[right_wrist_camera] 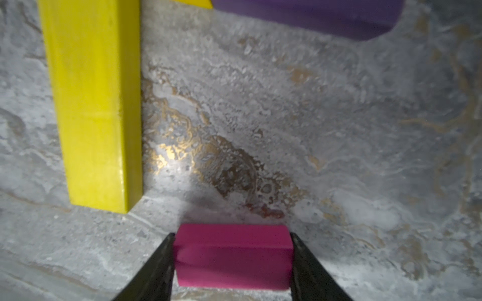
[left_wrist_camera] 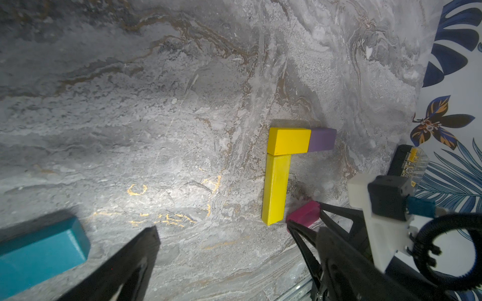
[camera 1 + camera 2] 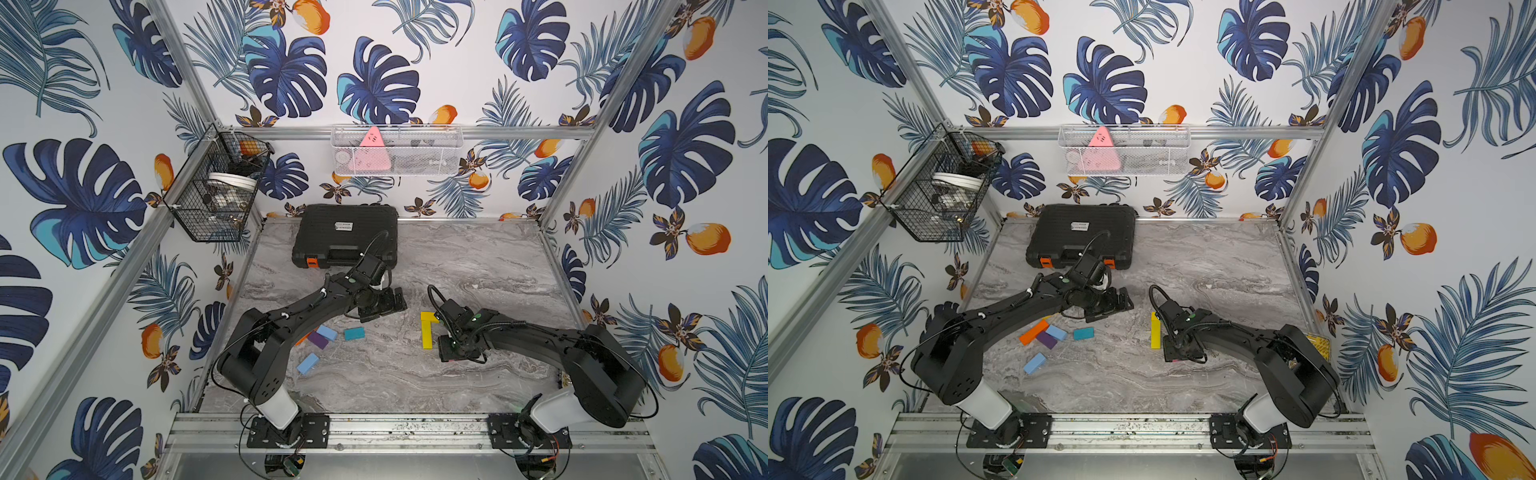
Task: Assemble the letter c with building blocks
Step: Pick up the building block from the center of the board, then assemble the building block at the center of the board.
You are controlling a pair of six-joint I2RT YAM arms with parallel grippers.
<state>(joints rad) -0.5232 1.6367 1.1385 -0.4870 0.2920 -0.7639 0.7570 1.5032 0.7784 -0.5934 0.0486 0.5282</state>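
The right arm reaches low, elbow bent, its right gripper [image 1: 232, 238] pinching the magenta block [image 1: 233, 263]. The long yellow block [image 1: 94, 104] lies just beyond its fingertips. The left arm stretches forward, its left gripper [image 3: 384, 305] spread wide, with the teal block [image 2: 39, 250] beside one finger.

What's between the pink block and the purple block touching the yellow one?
Only bare table between pink block and purple block, in the right wrist view.

Top views evenly bright; wrist views show glare on the tabletop [image 1: 167, 153], edges perhaps motion-blurred.
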